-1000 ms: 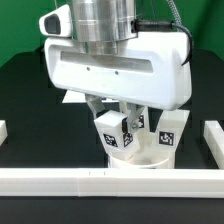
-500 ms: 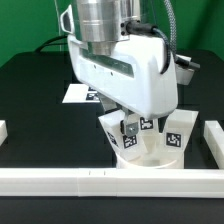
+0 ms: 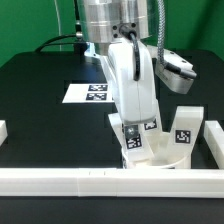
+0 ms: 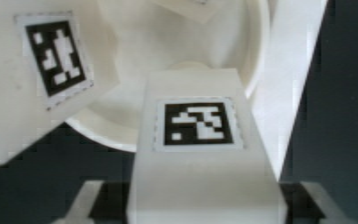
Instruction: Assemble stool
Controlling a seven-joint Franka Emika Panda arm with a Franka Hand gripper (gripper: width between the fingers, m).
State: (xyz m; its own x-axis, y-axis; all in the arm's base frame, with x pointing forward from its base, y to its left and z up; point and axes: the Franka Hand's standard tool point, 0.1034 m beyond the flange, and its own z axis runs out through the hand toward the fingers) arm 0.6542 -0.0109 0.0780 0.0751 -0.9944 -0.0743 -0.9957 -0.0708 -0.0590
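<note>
Outwardly, exterior view: black matte table [image 3: 40, 100], dark green backdrop behind. White border rail [image 3: 60, 181] along the near edge; short rail stubs at the exterior view's left [image 3: 3, 130] and right [image 3: 214, 135]. Marker board [image 3: 88, 92] flat on the table, mid-distance, partly behind the arm. Wide bare black surface toward the exterior view's left; right side crowded. Stool seat [image 3: 160, 160], white round disc, close against the near rail, right of centre. One tagged leg [image 3: 184, 125] upright on the seat's right part, just beside the right rail stub. Arm [image 3: 130, 70] turned edge-on, reaching straight down over the seat; gripper [image 3: 137, 128] low at a second tagged leg [image 3: 134, 143] standing on the seat's left part. Jaw gap not readable from here.

Next, wrist view: same leg [image 4: 197, 135] fills the centre, tag facing the camera, reaching down between two dark fingertips [image 4: 105, 198], one at each side. Closed on that leg, by the look of it. Seat's curved white body [image 4: 43, 110] behind, another tagged leg standing on it. Black table strip [image 4: 345, 100] past the leg.
</note>
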